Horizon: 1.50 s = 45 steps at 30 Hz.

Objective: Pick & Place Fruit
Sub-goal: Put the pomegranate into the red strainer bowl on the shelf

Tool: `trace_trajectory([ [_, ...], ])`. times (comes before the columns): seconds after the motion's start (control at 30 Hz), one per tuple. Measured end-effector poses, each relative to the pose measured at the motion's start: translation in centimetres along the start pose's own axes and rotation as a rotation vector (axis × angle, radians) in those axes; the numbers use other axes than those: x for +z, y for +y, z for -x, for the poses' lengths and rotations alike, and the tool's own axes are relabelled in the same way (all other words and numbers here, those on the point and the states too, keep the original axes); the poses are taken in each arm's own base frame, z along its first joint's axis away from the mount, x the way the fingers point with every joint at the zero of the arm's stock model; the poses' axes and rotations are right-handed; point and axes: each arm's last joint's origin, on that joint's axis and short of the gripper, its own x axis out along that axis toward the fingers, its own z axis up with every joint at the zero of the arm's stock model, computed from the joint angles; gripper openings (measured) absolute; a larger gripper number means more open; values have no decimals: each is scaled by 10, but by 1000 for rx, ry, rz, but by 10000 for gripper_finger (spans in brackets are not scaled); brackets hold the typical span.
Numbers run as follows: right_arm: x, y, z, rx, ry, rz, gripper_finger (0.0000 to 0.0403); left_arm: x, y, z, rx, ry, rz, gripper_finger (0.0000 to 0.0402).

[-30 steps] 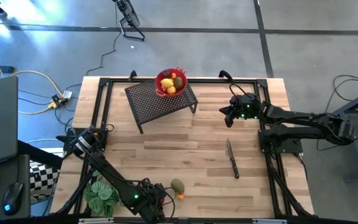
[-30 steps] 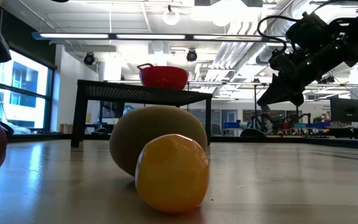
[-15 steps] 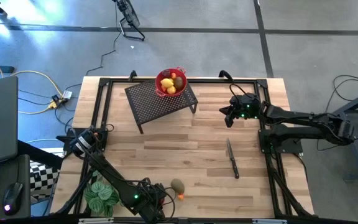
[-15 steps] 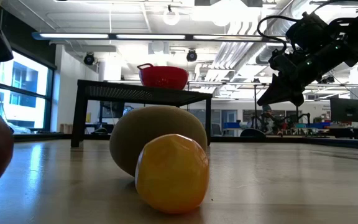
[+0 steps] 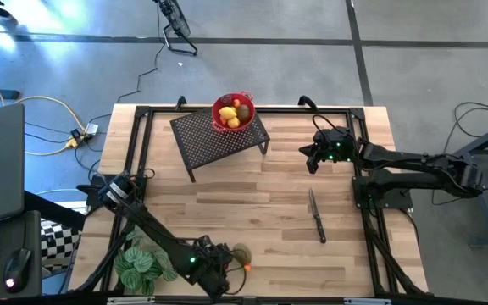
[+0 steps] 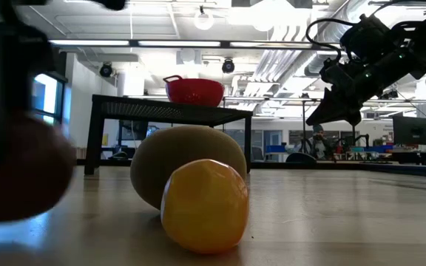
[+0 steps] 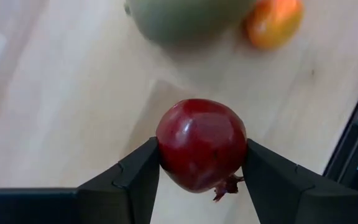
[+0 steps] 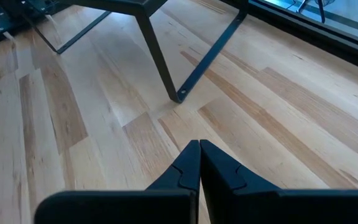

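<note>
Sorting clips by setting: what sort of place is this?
Probably a robotics lab or open workshop: a wooden table on a concrete floor, exposed ceiling ducts with strip lights, and monitors on benches beyond.

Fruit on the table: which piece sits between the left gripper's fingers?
The dark red ball, clamped in the left gripper. The olive-green oval and small orange piece lie free beyond it.

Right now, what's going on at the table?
The left pincer is closed on a dark red pomegranate near the table's front edge, beside an olive-green fruit and a small orange fruit lying on the wooden table. The red mesh bowl on the black mesh stand already holds several fruits. The right pincer waits shut, in the air at the far right. A knife lies untouched.
</note>
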Motion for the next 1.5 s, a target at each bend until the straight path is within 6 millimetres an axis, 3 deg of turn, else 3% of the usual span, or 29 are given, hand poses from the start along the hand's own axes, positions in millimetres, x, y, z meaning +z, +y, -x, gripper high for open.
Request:
trace_trajectory([
  [0.2, -1, 0, 0, -1, 8, 3, 2, 36, 11, 7, 57, 8, -40, 198],
  [0.4, -1, 0, 0, 0, 12, 43, 2, 86, 30, 27, 147, 25, -90, 198],
  [0.77, -1, 0, 0, 0, 13, 77, 2, 185, 83, 92, 258, -32, -172, 198],
  [1.0, -1, 0, 0, 0, 13, 95, 2, 242, 137, 151, 307, -153, -135, 198],
  [1.1, -1, 0, 0, 1, 12, 104, 3, 256, 166, 168, 322, -222, -101, 198],
  [1.5, 0, 0, 0, 1, 2, 134, 3, 306, 279, 187, 513, -356, 108, 198],
])
